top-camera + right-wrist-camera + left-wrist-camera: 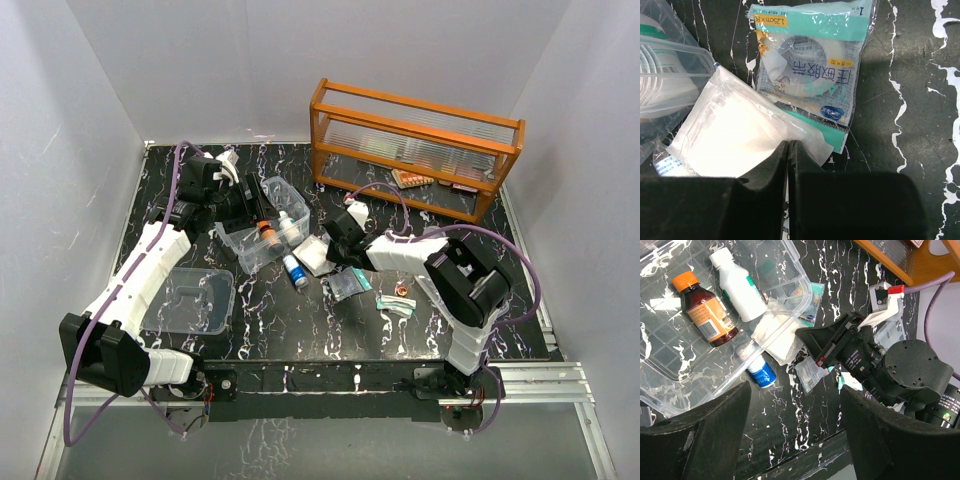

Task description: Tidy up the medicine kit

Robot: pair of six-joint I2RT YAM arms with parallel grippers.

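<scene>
We'd guess the medicine kit [240,250] is light, stiff, slick: grab its rim. Left jaws gape empty; right jaws shut by the white pouch [735,135].

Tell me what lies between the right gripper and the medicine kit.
A white pack in clear wrap, from the right gripper to the wall of the medicine kit; the right wrist view shows it.

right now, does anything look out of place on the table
Yes. The medicine kit stands open, its lid lying apart at the near left. A brown bottle and a white bottle are inside, but a white packet, a tape packet and a blue-and-white bottle lie loose on the table beside it.
</scene>
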